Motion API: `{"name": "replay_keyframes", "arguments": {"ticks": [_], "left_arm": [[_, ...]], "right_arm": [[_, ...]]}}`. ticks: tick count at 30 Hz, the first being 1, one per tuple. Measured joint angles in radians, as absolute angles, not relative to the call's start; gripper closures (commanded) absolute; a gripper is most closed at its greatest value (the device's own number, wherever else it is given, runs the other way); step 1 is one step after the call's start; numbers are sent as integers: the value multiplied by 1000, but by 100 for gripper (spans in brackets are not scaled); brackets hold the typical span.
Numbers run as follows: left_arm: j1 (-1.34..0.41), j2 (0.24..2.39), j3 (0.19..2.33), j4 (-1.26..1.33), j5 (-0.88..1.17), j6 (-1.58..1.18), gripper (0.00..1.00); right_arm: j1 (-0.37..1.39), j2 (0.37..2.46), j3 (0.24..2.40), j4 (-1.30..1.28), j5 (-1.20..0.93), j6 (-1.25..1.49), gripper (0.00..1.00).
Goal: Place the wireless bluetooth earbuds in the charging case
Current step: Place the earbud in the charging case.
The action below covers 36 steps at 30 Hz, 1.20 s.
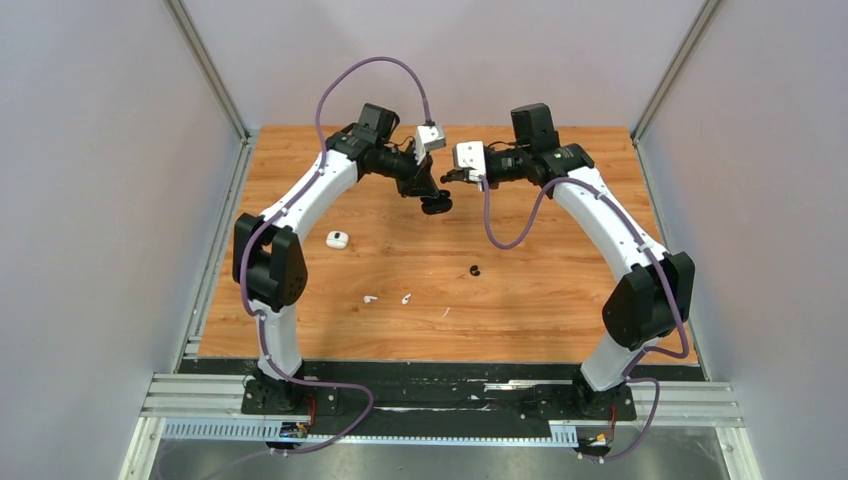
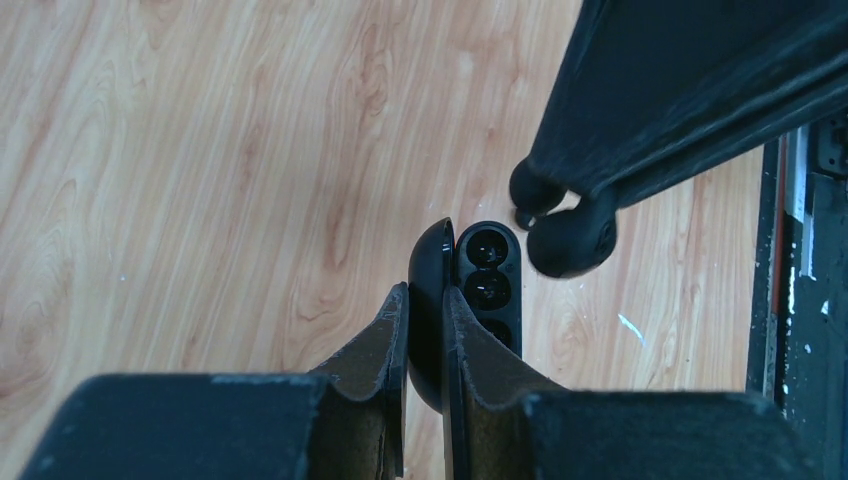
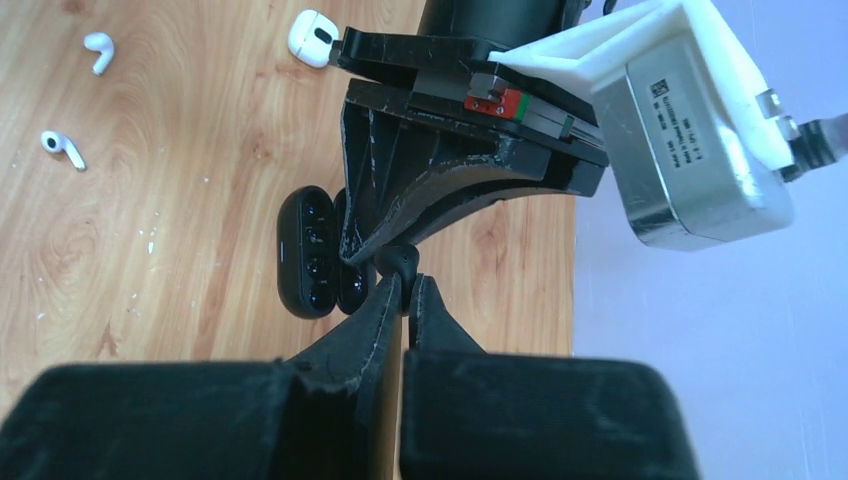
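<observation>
Wooden table [image 1: 540, 300], grey walls; two white earbuds [image 1: 370, 298] lie near its front, a white case [image 1: 337, 239] left of them; left gripper [image 2: 425, 293] clamps an open black case [image 2: 488, 275] by its lid; right gripper [image 3: 405, 285] pinches a black bud [image 2: 570, 240] beside it.

On my wooden table [image 1: 560, 330] lie two white earbuds [image 1: 370, 298], a small white rounded thing [image 1: 337, 239], a tiny black piece [image 1: 474, 270] and a white fleck [image 1: 446, 312].
</observation>
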State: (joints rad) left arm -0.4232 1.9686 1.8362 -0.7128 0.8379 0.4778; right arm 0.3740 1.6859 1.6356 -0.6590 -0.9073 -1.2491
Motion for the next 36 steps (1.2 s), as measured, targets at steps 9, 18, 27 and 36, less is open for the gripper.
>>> {"name": "replay_keyframes", "arguments": {"ticks": [9, 18, 27, 36], "left_arm": [[-423, 1908, 1784, -641, 870, 480, 100], [-423, 1872, 1720, -558, 894, 474, 100], [-423, 1872, 1720, -534, 900, 474, 100], [-423, 1872, 1719, -535, 901, 475, 100]], "right_arm": [[411, 1686, 1610, -654, -913, -1239, 100], [412, 1687, 1608, -659, -876, -1241, 100], [412, 1712, 1609, -722, -852, -1274, 100], [417, 1731, 1629, -767, -827, -1303, 100]]}}
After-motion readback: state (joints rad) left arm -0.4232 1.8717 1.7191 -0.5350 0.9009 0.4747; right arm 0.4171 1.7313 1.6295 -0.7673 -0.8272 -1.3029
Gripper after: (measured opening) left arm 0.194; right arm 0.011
